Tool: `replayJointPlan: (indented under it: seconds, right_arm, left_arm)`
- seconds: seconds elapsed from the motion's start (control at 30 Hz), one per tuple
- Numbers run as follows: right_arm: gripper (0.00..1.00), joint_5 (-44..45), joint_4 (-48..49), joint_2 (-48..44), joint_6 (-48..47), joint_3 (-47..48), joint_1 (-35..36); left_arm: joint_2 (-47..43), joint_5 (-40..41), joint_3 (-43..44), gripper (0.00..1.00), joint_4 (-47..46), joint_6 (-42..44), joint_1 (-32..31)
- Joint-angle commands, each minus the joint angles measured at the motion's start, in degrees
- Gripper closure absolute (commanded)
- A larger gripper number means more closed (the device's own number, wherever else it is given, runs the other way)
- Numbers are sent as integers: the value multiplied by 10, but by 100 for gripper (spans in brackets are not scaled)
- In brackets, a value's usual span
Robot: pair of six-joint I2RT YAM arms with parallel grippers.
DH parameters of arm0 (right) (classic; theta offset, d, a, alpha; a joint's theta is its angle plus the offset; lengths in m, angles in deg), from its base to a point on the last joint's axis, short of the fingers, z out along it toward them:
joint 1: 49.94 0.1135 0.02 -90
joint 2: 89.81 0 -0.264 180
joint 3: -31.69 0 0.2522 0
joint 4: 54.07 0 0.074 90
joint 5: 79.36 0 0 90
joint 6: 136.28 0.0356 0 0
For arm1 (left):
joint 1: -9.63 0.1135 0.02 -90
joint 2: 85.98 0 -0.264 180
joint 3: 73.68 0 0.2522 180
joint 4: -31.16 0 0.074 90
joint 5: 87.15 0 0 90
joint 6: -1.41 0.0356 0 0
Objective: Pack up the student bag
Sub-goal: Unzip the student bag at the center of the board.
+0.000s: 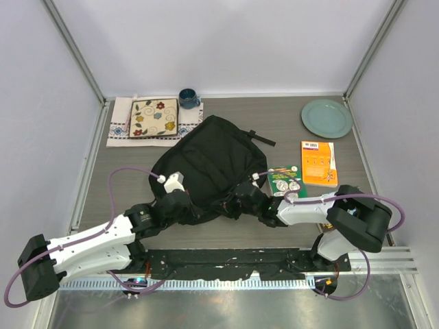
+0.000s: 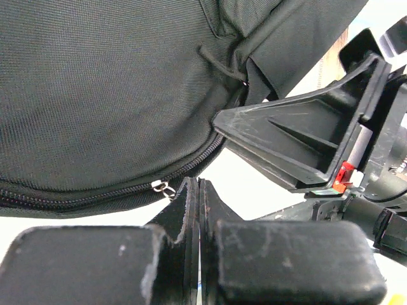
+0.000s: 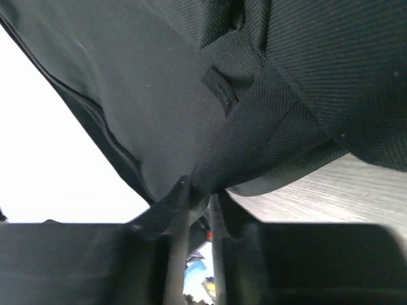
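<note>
Both left gripper (image 2: pixel 194 185) and right gripper (image 3: pixel 199 196) sit half-hidden against student bag (image 1: pixel 209 154)

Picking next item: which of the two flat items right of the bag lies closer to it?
The green packet, right beside the bag; the orange book lies farther right, nearer the plate.

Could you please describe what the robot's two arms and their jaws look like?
The left arm and right arm share white link shells, black joint housings and a looping purple cable each. The left gripper and right gripper have black moulded jaws; a red clip marks the right one.
</note>
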Motion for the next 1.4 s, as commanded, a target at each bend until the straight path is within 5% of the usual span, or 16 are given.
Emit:
replayJointPlan:
  seconds: [0.0, 0.27, 0.63, 0.97, 1.1, 1.23, 1.37]
  right_arm:
    - [96, 18, 62, -2, 2, 24, 3]
    - [100, 142, -144, -96, -195, 80, -15]
    - [100, 208, -255, -120, -413, 116, -39]
    - [100, 228, -279, -165, -577, 122, -43]
    - [100, 292, -320, -174, -596, 119, -60]
    - [99, 260, -339, -178, -586, 117, -109]
    - [32, 179, -356, -207, -520, 106, -132]
  left_arm:
    - [-2, -14, 8, 100, -35, 6, -1]
    - [-49, 46, 24, 100, 99, -7, 0]
    - [-150, 96, 30, 100, 241, -25, -1]
    - [-131, 39, 29, 100, 187, 21, -1]
    - [-96, 5, 38, 100, 145, 36, -2]
    - [-70, -12, 31, 100, 83, 35, -3]
    - [-20, -20, 25, 100, 20, 11, -5]
